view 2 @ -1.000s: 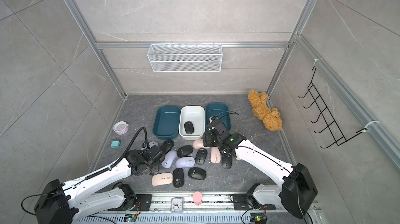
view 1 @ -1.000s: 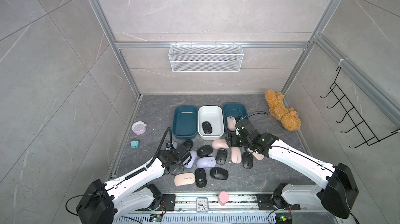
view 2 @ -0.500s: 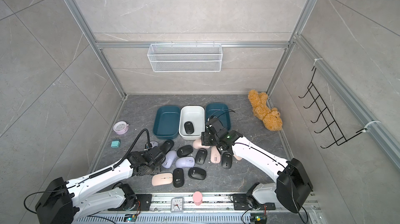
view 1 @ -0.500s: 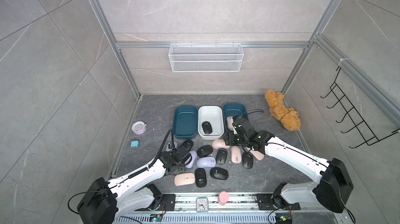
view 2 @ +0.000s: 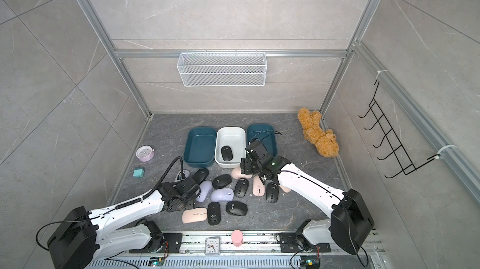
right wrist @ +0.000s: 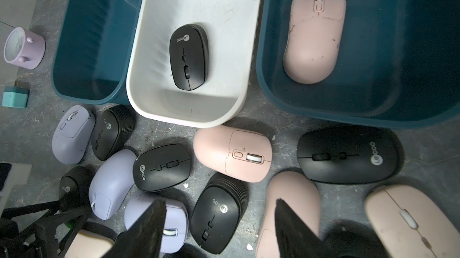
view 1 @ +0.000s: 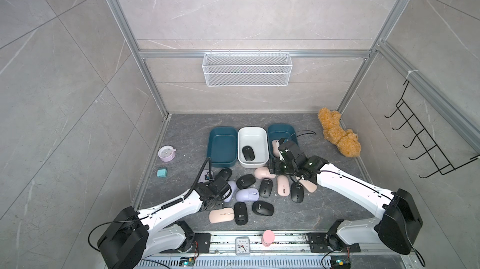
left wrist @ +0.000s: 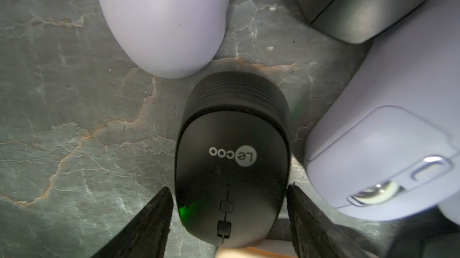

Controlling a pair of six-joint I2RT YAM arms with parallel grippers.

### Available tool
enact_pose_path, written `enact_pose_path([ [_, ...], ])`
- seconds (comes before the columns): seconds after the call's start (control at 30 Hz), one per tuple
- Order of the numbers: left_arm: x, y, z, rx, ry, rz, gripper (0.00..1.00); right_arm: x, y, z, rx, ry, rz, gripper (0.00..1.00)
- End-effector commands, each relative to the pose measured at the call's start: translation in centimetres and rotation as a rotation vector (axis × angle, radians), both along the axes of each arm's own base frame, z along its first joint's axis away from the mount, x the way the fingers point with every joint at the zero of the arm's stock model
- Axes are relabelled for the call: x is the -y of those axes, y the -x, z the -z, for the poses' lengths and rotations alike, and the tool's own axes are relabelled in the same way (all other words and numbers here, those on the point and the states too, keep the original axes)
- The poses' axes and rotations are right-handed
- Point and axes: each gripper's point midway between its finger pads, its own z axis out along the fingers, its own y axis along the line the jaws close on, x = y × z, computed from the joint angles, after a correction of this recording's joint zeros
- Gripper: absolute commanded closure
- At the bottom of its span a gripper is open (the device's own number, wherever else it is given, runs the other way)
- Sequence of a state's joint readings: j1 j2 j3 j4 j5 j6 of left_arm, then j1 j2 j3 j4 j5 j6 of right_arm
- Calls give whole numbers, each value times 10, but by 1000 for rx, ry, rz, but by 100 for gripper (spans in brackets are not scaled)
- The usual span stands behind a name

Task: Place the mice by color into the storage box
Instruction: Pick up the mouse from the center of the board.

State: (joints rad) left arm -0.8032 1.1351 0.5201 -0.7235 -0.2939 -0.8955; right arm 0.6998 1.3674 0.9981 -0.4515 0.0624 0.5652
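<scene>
Sorting barely begun: three storage boxes (view 1: 222, 145), most mice (view 1: 248, 194) heaped on the floor (view 1: 187, 130) before them.
Right gripper (right wrist: 220, 200) hangs spread and empty; left gripper (left wrist: 229, 187) straddles a black mouse (left wrist: 231, 144) on the floor, pinch unclear. Next, probably: clamp, lift, carry to the white box (view 1: 253, 135).

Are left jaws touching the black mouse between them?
Cannot tell. Left wrist view: jaws of left gripper closely flank the black mouse; no plain gap or contact.
</scene>
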Motion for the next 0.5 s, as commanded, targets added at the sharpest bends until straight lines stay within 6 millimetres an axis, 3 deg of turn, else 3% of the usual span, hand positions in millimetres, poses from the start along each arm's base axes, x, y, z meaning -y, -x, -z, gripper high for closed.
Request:
enact_pose_path([
  [0.0, 2, -2, -3, 26, 23, -12, 26, -5, -5, -6, -4, -18, 7, 29],
  [0.47, 4, -18, 1, 31, 46, -18, 26, -11, -7, -8, -14, -39, 6, 30],
])
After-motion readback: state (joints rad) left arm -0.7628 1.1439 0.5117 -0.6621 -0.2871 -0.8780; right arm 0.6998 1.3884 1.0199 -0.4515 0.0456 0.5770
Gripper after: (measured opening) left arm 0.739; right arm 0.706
